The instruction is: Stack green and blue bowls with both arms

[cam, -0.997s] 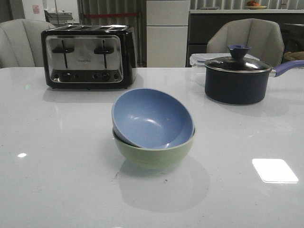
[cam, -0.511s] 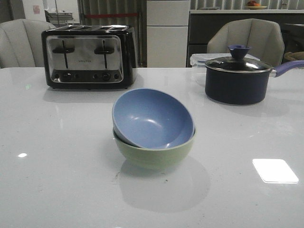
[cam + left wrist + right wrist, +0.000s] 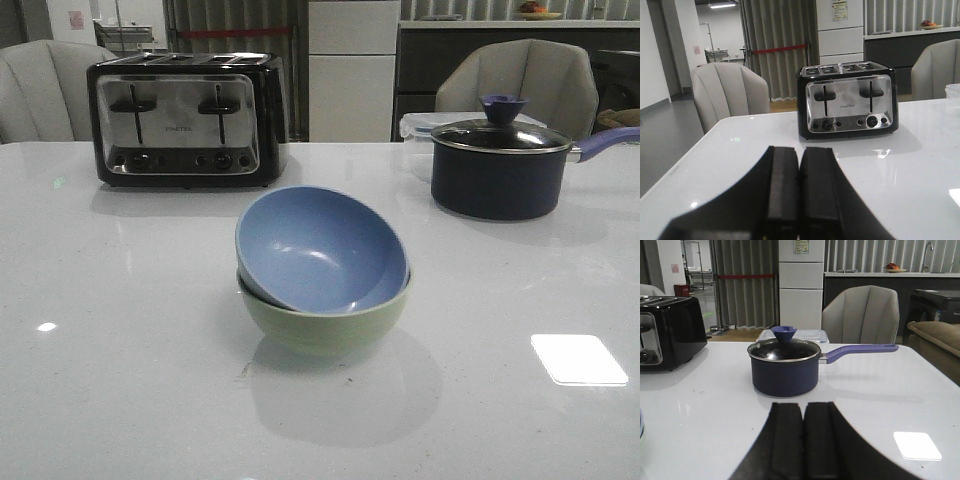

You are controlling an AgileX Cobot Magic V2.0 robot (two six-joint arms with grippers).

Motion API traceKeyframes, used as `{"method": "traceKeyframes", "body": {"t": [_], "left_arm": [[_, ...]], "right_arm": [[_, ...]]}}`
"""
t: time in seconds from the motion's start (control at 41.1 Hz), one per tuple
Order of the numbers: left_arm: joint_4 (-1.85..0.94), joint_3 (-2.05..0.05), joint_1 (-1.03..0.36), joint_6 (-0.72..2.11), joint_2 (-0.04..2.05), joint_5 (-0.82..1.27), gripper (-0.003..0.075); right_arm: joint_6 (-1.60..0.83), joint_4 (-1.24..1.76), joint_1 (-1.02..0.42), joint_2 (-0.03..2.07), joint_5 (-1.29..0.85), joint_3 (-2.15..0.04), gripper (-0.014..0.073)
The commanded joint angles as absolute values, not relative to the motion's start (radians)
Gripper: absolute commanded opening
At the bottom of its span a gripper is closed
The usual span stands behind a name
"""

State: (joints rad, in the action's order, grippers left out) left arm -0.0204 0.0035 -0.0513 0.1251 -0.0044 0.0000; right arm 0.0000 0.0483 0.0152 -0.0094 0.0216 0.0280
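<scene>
White table (image 3: 120, 380): two stacked bowls (image 3: 323, 270)

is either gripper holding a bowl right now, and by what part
Nothing is held. The left gripper and right gripper are both shut and empty; the blue bowl sits tilted in the green bowl.

The front camera sits low at the near edge of the table (image 3: 120, 400), facing its far edge, close to the centre. The left wrist camera looks level over its closed gripper (image 3: 799, 192) toward the toaster (image 3: 847, 100) by the far left; the right wrist camera faces the saucepan (image 3: 785, 367) by the far right. The front view shares both
</scene>
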Motion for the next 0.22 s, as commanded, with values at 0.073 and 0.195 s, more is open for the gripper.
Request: {"method": "traceKeyframes", "body": {"t": [0.073, 0.195], "left_arm": [[-0.031, 0.008, -0.049, 0.115, -0.023, -0.091, 0.0093], [-0.031, 0.008, -0.049, 0.115, -0.023, -0.091, 0.0093]], "right_arm": [[0.0, 0.035, 0.017, -0.03, 0.114, 0.024, 0.0057], [0.0, 0.035, 0.017, -0.03, 0.114, 0.024, 0.0057]]}}
